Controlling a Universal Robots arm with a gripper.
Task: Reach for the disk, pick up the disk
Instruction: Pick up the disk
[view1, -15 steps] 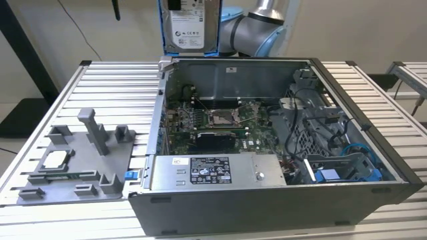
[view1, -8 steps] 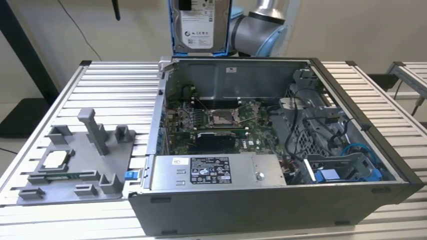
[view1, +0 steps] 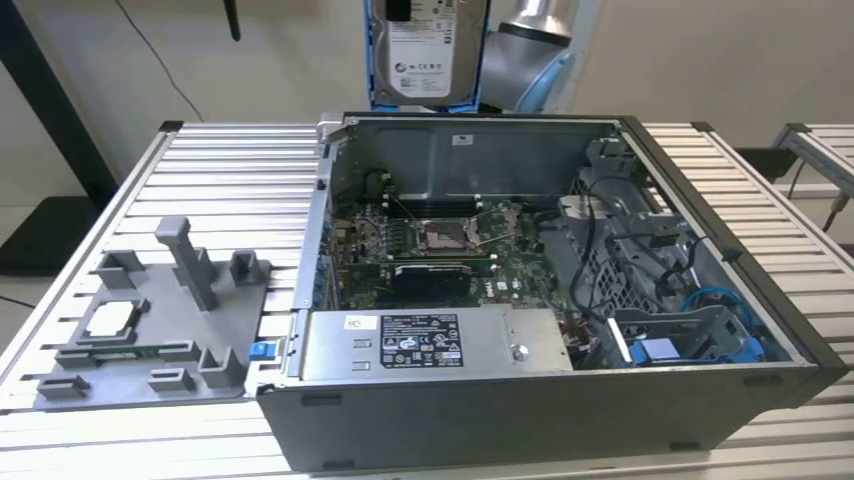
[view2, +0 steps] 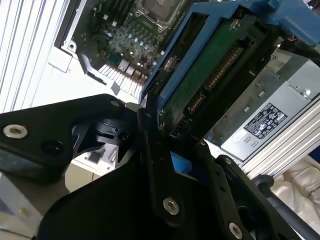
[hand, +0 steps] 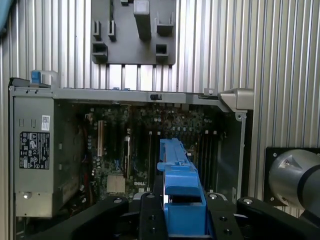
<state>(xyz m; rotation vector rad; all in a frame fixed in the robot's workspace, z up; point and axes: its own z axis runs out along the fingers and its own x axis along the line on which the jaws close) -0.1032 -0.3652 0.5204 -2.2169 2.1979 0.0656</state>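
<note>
A slatted metal table (view1: 200, 170) carries everything. An open computer case (view1: 534, 425) covers the table's middle and the part towards the exterior view's right, and nearly reaches the near edge. A flat grey tray (view1: 234, 310) with upright posts lies beside the case, towards the table's corner at the exterior view's near left. A small square silver chip (view1: 114, 318) sits on the tray.

Inside the case, a grey power supply (view1: 427, 345) with a black-and-white label sits along the near wall. A green motherboard (view1: 441, 240) lies on the floor behind it.

The arm (view1: 534, 45) stands on the table behind the case. The disk (view1: 416, 50) hangs in the air above the open case. It stands upright with its white label facing the exterior camera, touching neither case nor table.

In the first wrist view the gripper (hand: 184, 215) is clenched on the disk (hand: 180, 175), whose blue rail runs out between the black fingers, over the open case. In the second wrist view one finger (view2: 146, 135) presses against the blue rail beside the disk's green circuit board (view2: 200, 85).
</note>
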